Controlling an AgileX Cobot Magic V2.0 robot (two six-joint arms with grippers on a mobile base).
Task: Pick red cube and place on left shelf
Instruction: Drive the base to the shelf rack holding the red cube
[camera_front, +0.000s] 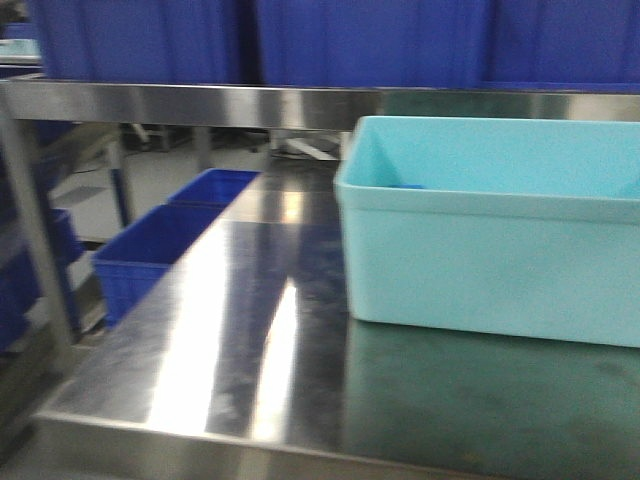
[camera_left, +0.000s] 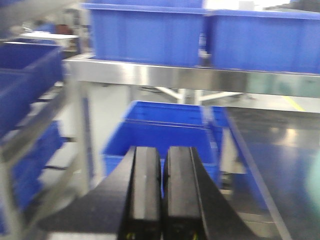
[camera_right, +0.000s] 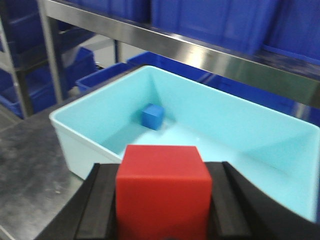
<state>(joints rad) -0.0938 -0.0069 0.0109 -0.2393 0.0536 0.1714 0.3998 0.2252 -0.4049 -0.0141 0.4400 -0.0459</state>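
The small red cube (camera_right: 162, 192), matte and sharp-edged, sits clamped between the black fingers (camera_right: 97, 205) of the right hand (camera_right: 162, 210), held on two opposite flat faces. It hangs above the near rim of the pale turquoise plastic bin (camera_right: 75, 145), which rests on the shiny steel surface (camera_front: 240, 340). Inside that bin, toward its far corner, lies a smaller blue cube (camera_right: 152, 116).

The cube looks light and rigid, probably plastic or foam, so it should neither sag nor crush. Its smooth sides could slip if the grip loosens, and the hold across flat parallel faces near the middle seems the sound one.

The left hand (camera_left: 162, 200) is clenched with nothing in it, its two dark pads (camera_left: 146, 190) almost touching. Beyond the bin runs the silver steel front rail of the shelf straight ahead, carrying large blue plastic crates (camera_left: 150, 35); more blue crates (camera_front: 165, 245) stand lower, left of the bin.
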